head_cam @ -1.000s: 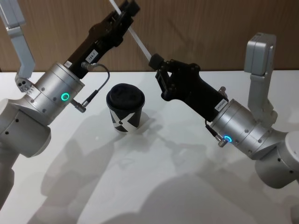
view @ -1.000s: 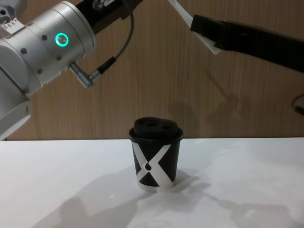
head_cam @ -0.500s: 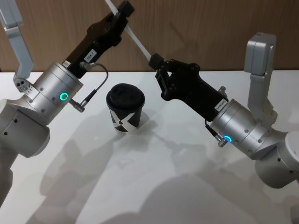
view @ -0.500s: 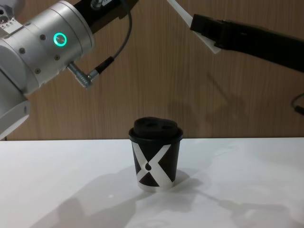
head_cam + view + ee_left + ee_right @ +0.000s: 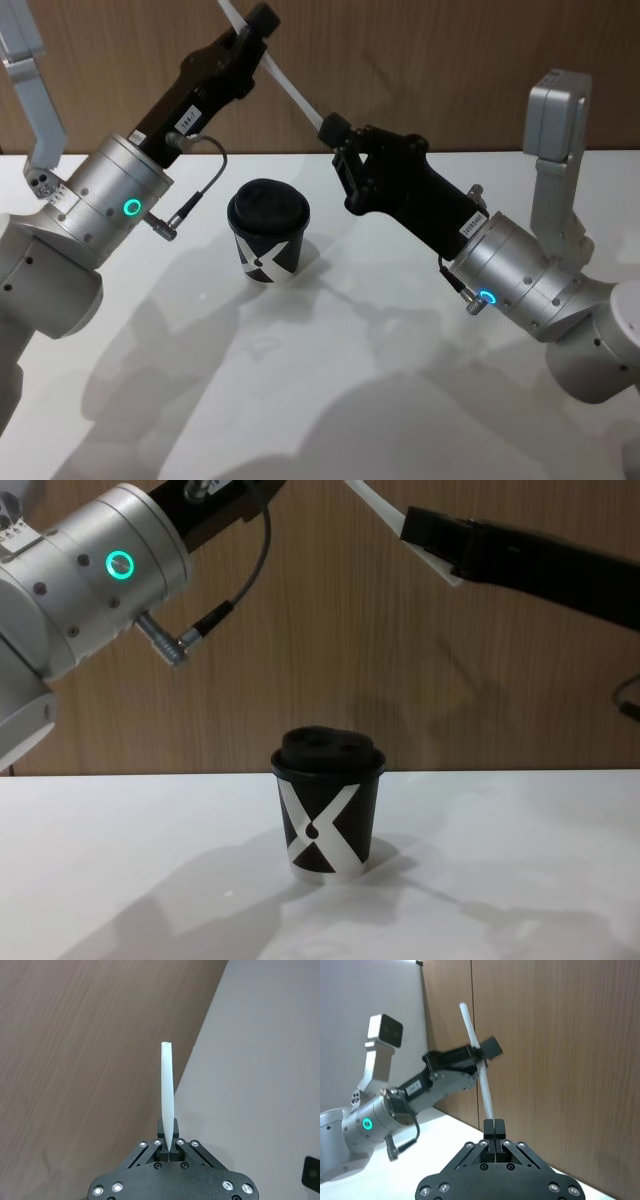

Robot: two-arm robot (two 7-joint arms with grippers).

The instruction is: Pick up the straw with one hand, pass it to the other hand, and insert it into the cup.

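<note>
In the upper middle of the frame, my left claw (image 5: 256,24) and right claw (image 5: 331,129) are both pinched tight on the straw (image 5: 290,90), slanted between them for handover above the centre cup (image 5: 268,238).

The white counter (image 5: 330,400) carries one item: the lidded cup (image 5: 268,234), standing upright near its rear edge.

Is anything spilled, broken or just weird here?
Nothing is spilled or broken. The black paper cup with a white X stands upright on the white table, lid on. One curiosity: the thin white straw hangs slanted in the air, pinched by the left gripper and the right gripper at once.
</note>
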